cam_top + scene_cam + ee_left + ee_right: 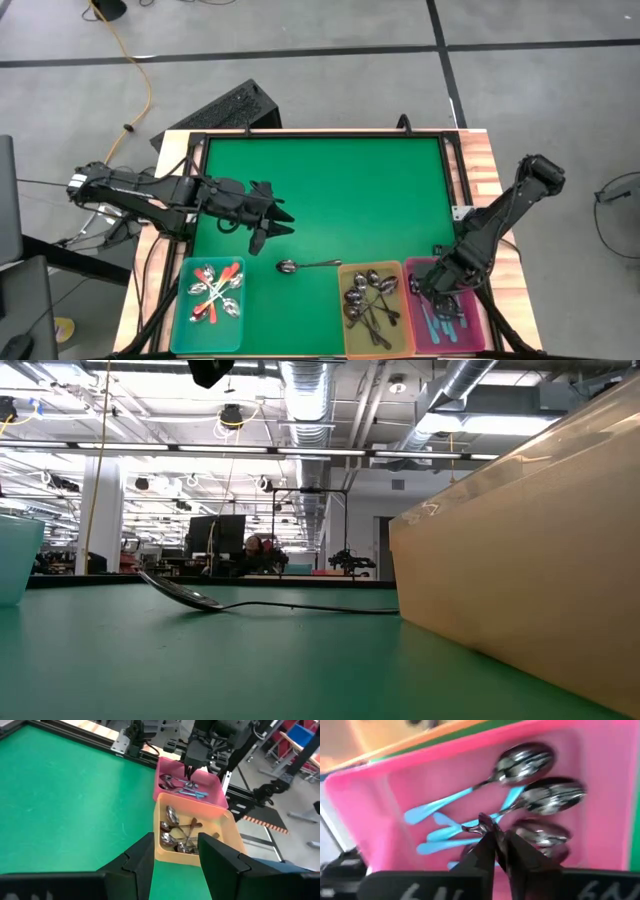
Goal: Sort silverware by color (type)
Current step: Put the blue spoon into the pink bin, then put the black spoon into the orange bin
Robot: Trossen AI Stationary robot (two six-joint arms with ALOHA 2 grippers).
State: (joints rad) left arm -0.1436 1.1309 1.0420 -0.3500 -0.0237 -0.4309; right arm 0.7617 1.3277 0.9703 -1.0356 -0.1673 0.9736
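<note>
Spoons with orange-red handles and shiny metal bowls lie heaped in the teal plastic bin at the near left corner of the green table. My left gripper hangs above the mat just beyond that bin, and from its wrist camera I see its jaws spread, with nothing between them.

Next along, one dark plain-metal spoon lies alone on the green, its bowl toward the teal bin and its handle tip close to the yellow plastic bin. At table height this spoon rests bowl-down, with the handle running to the yellow wall.

Inside the yellow bin sits a pile of dark plain-metal spoons; my left wrist camera shows them crossed over one another.

Farthest right, the pink plastic bin touches the yellow one and holds the light-blue-handled spoons, their bowls gathered at one end. My right gripper is lowered into this pink bin, fingertips down among the blue handles. Its jaws stand nearly together; I cannot tell whether they pinch a handle.

I can read no writing, brand or label on bins, spoons or table.
</note>
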